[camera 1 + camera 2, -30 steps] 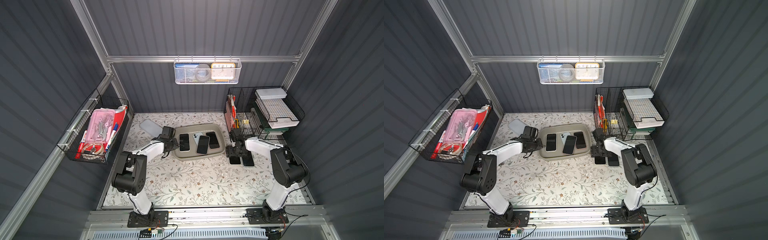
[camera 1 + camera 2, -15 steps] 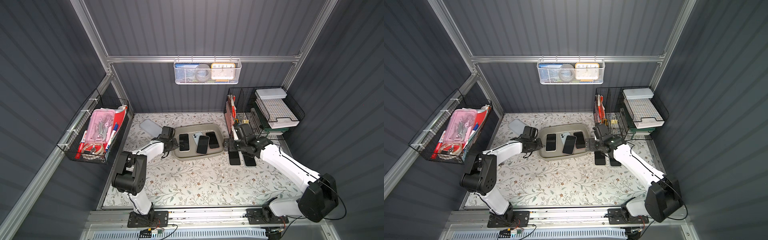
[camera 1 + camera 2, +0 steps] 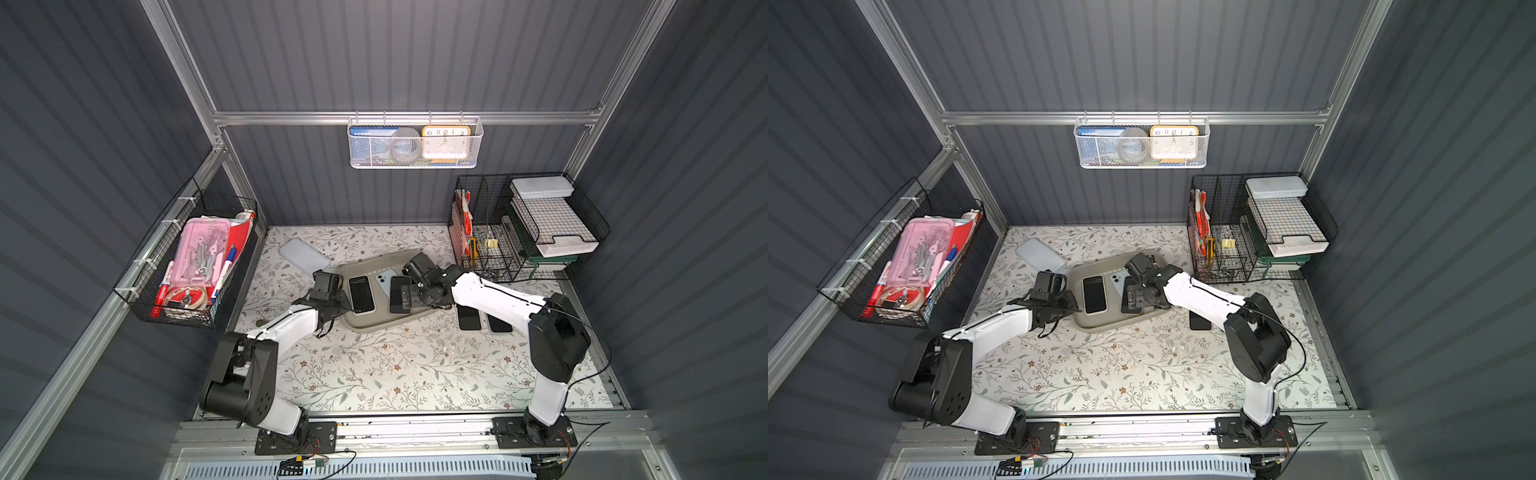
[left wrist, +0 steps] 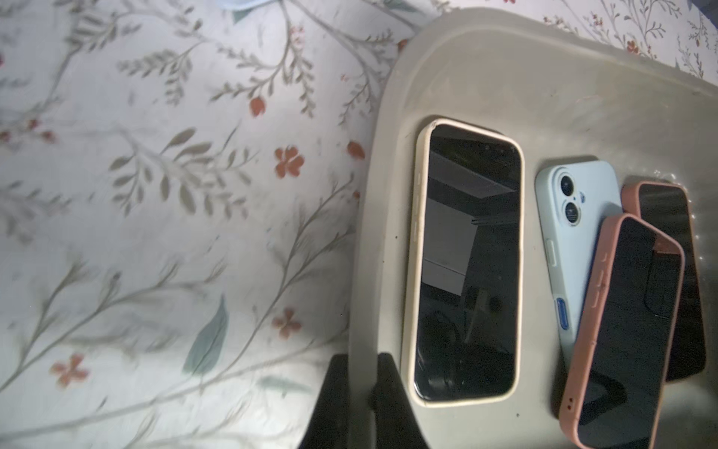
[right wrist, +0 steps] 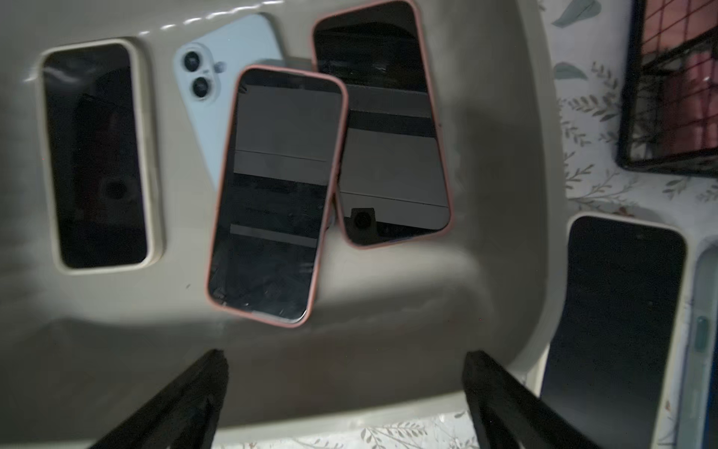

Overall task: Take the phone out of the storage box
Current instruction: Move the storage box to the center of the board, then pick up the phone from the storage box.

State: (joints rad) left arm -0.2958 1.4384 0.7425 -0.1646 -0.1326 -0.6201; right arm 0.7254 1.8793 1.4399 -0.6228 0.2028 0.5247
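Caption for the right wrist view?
Open right gripper hovers over the storage box, a pink-cased phone lying topmost inside.

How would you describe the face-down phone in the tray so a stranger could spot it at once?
Start at the shallow grey-beige storage box on the floral tabletop. Inside, beside the cream-cased phone, the pale blue phone lies partly under a pink-cased phone. It alone is face down, showing its back and two camera lenses.

Smooth grey-beige plastic storage box [image 5: 388,369], glossy phone screens [image 5: 272,194], matt pink cases [image 4: 594,295], black wire mesh baskets [image 3: 490,257]
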